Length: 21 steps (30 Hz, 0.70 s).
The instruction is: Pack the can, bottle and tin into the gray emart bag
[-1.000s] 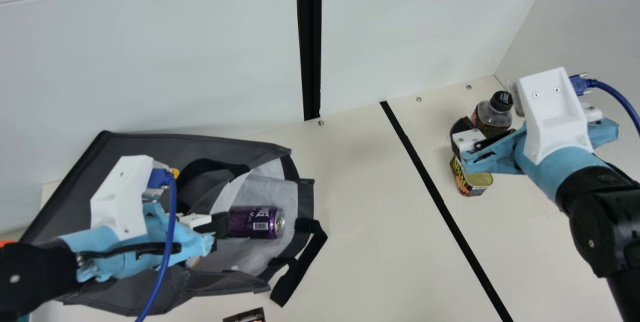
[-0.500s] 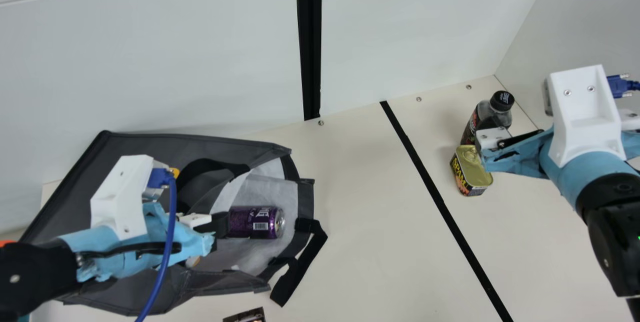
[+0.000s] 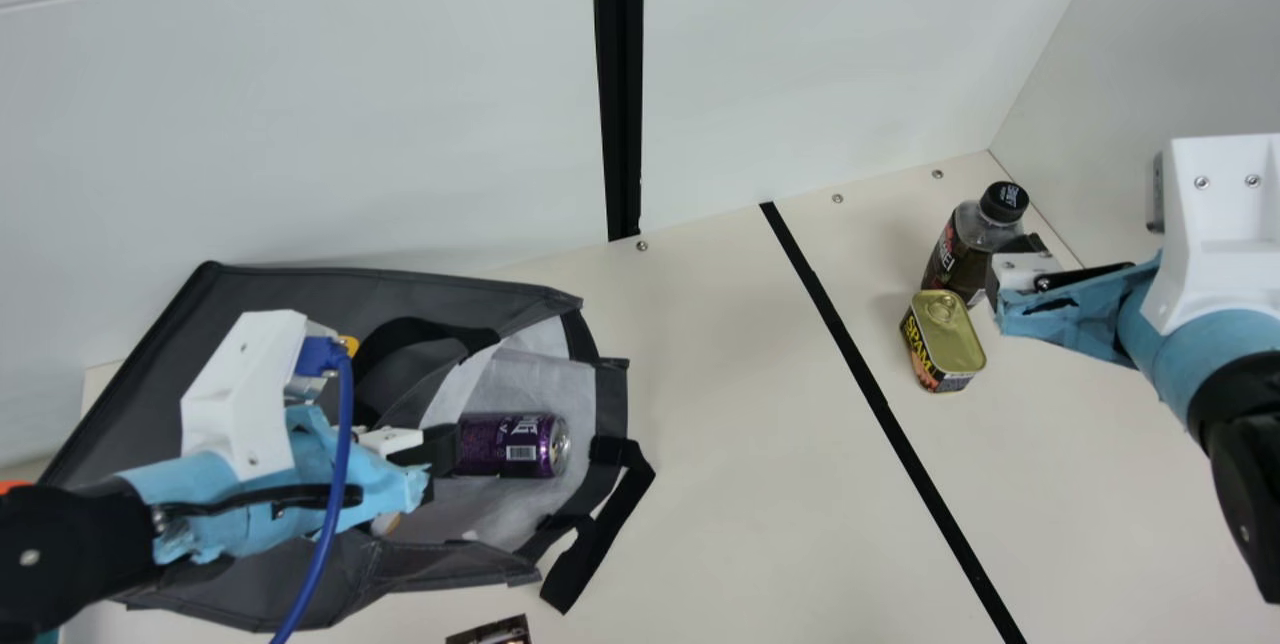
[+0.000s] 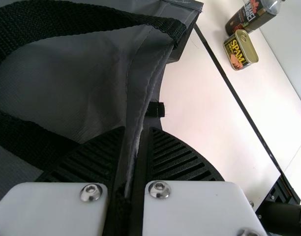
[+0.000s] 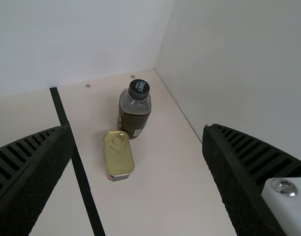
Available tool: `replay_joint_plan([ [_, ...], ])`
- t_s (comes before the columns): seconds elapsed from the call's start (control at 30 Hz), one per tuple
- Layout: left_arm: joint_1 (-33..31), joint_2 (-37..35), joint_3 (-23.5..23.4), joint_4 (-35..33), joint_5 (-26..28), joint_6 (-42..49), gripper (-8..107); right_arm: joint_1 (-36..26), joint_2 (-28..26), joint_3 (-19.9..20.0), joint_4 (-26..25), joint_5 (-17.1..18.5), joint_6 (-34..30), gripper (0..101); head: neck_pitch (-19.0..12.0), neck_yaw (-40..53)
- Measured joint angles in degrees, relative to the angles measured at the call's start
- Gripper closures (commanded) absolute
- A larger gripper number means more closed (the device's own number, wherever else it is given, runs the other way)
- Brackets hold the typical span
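My left gripper (image 3: 430,459) is at the gray bag (image 3: 480,299), lying on its side at the left; in the left wrist view the gripper (image 4: 135,162) is shut on the bag's edge (image 4: 155,64). The purple can (image 3: 510,445) lies on the bag's pale lining near its mouth. The bottle (image 3: 975,244) stands upright at the right, the tin (image 3: 942,339) just in front of it. My right gripper (image 3: 1020,274) is right of the tin; in the right wrist view the gripper (image 5: 138,152) is open, with nothing between its fingers.
A black strap loop (image 3: 600,534) hangs from the bag's mouth onto the table. A black tape line (image 3: 880,404) crosses the table between bag and tin. A small dark printed item (image 3: 492,631) shows at the front edge. White walls stand behind and at the right.
My right gripper has moved to the right, away from the bottle and tin, uncovering more of both. The left arm, bag and can have stayed still.
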Motion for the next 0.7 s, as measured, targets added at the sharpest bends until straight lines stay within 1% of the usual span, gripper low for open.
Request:
replay_joint_plan([
  [0.3, 0.0, 0.0, 0.0, 0.0, 0.0, 0.0, 89, 2.69, -0.05, -3.64, 0.49, 5.64, -0.49, 10, 0.0, 0.0],
  [0.7, 0.0, 0.0, 0.0, 0.0, 0.0, 0.0, 89, 4.03, -2.03, -10.13, 1.07, 13.93, -2.03, 10, 0.0, 0.0],
])
